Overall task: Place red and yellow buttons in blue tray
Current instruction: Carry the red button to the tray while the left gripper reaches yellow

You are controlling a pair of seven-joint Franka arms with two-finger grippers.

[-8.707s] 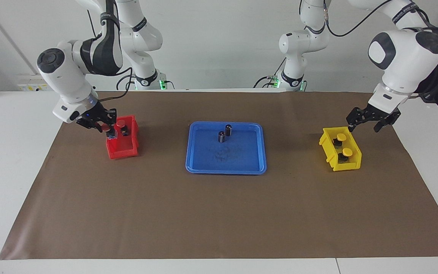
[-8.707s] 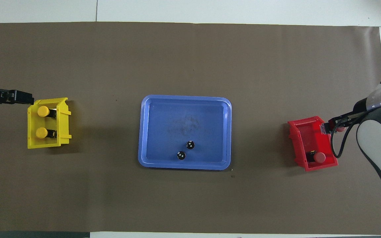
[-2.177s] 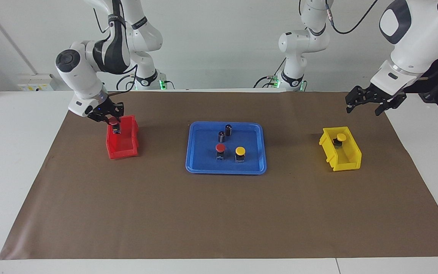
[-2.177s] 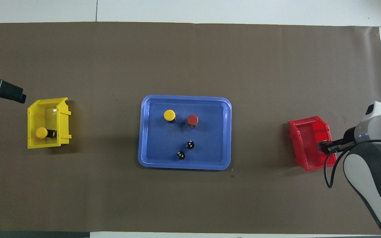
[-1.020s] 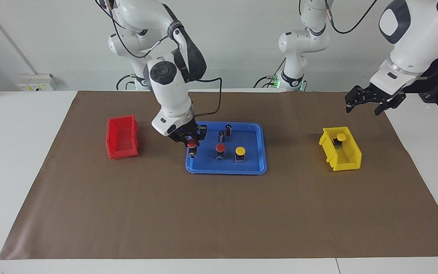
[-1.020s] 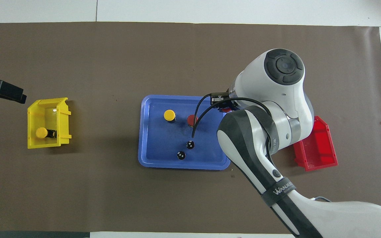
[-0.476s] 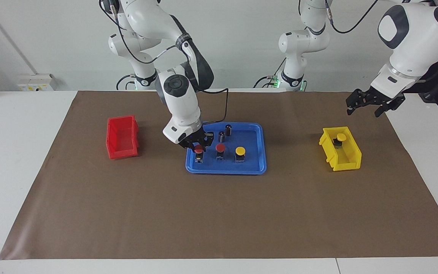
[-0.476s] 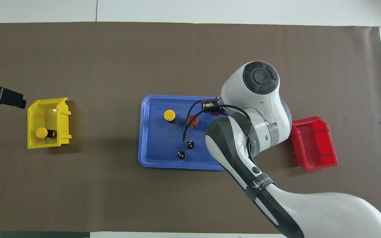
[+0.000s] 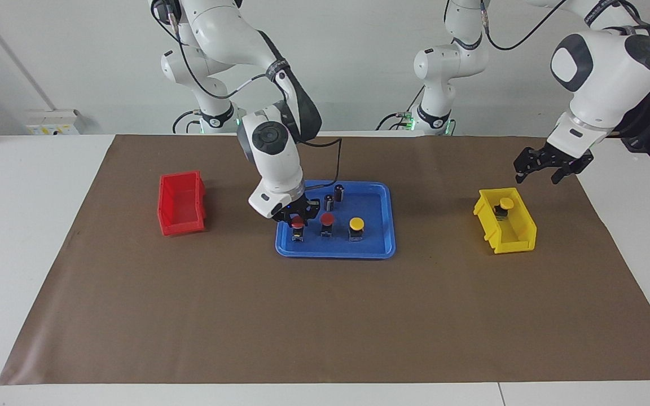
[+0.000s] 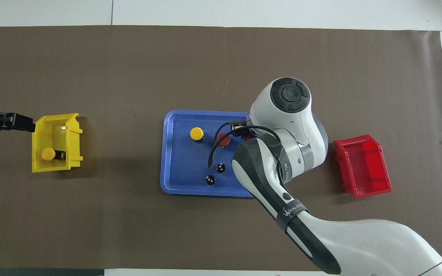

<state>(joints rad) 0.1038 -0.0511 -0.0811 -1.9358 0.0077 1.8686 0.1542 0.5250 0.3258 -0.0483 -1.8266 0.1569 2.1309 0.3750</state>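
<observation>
Right gripper sets a red button into the blue tray; left gripper hangs by the yellow bin.

Nearest the robots in the blue tray [image 9: 384,217] stand two dark cylinders [image 9: 334,197]; farther out runs a row of red button [image 9: 298,227], second red button [image 9: 326,223] and yellow button [image 9: 356,228], with bare tray floor between the yellow one and the rim toward the left arm's end. The right gripper [image 9: 297,219] is clamped on the first red button's cap, beside the rim toward the right arm's end. The red bin [image 9: 181,203] sits well apart. The left gripper [image 9: 545,167], fingers spread and holding nothing, hangs over the mat beside the yellow bin [image 9: 506,228], which holds one yellow button [image 9: 504,206].
</observation>
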